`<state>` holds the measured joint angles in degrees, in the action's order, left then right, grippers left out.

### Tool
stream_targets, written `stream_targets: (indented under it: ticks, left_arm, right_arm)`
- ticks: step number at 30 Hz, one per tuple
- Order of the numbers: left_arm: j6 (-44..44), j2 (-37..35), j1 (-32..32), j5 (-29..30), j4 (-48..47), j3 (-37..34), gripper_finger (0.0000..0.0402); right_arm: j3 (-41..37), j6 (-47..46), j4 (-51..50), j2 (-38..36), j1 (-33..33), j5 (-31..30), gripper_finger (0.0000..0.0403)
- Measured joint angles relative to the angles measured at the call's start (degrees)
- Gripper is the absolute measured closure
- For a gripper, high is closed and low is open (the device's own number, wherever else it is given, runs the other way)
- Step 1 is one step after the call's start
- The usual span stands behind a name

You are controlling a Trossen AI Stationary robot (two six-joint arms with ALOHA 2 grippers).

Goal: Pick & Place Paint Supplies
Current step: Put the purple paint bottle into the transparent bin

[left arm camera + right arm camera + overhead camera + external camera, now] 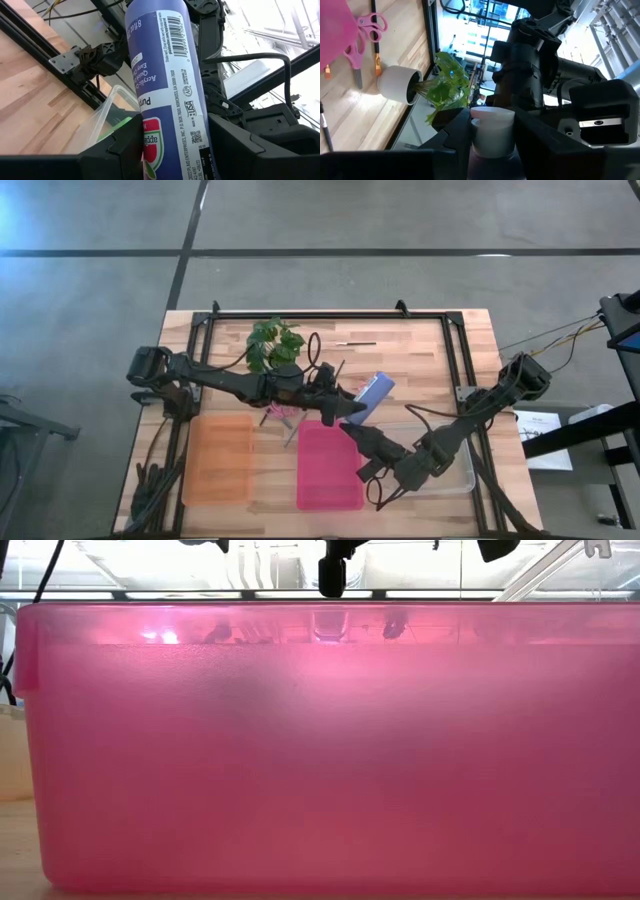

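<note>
Gripping, left gripper (347, 412): jaws clamped on tall purple plastic paint bottle (373, 393), midair.
Right gripper (352, 430): jaws pinching its white cap (492, 127).

High cam looks straight down and takes in the whole table (420, 360) plus floor around it. Low cam sits at tabletop level, jammed right up against the pink bin (320, 760), so that wall fills nearly everything. Left wrist cam stares up along the bottle (167, 75), super close. Right wrist cam faces the same bottle's cap (492, 127), with the plant (445, 85) and scissors (362, 35) behind, both also in the high view.
</note>
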<state>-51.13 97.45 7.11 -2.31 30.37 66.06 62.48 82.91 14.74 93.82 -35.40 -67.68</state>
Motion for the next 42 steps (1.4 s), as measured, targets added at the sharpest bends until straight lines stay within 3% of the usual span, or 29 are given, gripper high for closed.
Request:
stream_targets:
  ticks: [12,28,34,42]
  left_arm:
    - [1.1,-0.1,0.0,-0.5,-0.7,0.0,0.0195]
    - [12.0,-0.3,-1.0,2.3,1.4,0.7,0.0021]
    - [17.6,-4.0,-2.5,3.0,2.5,1.2,0.0003]
    - [27.3,-13.6,-3.5,4.4,-6.5,1.0,0.0002]
  right_arm:
    - [0.0,0.0,0.1,0.0,0.0,0.1,0.0291]
    - [0.2,0.1,1.3,-0.1,0.2,-0.7,0.0291]
    - [0.0,-0.5,0.8,0.2,0.1,0.5,0.0292]
    - [0.0,-0.1,0.9,0.1,0.1,-0.3,0.0292]
